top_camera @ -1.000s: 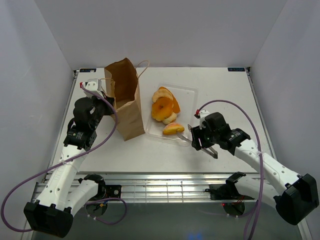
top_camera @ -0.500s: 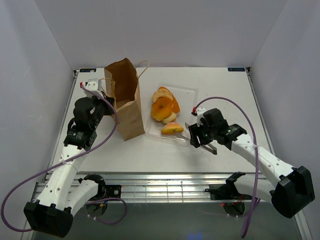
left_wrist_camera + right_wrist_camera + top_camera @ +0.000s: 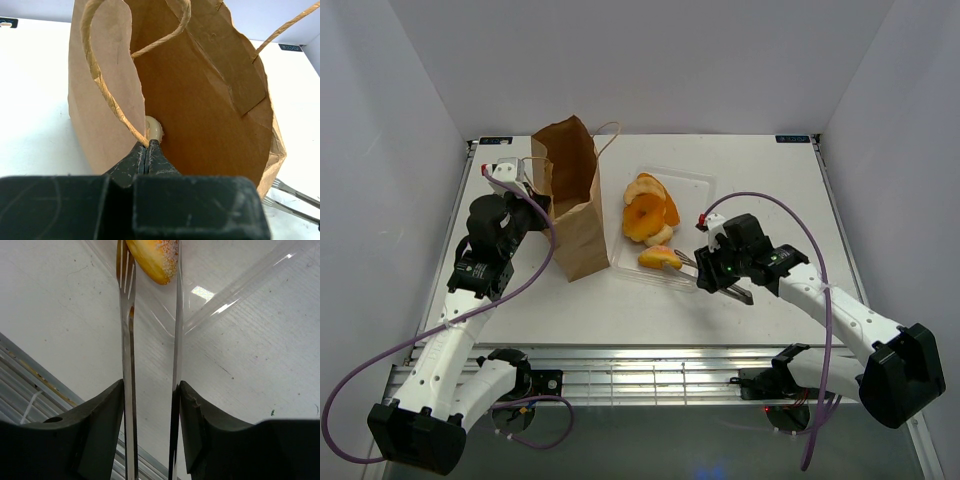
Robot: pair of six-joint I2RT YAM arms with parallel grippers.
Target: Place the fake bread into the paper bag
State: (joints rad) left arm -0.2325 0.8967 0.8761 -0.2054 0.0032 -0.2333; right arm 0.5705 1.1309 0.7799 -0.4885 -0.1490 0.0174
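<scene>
Pinching the rim of the paper bag (image 3: 570, 205) with the left tool (image 3: 147, 154), the robot clamps its right tool (image 3: 150, 407) on tongs (image 3: 128, 340) bracketing an orange bun (image 3: 155, 257) in the tray (image 3: 698, 186), where the other bread (image 3: 648, 212) waits.

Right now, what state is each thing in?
Tray: flat, holding other pastries.
Bun: at tray's near edge, not bagged.
Tongs: tips either side of the bun.
Right pincer: shut on the tongs.
Paper bag: upright, mouth open.
Left pincer: shut on the bag's rim.
</scene>
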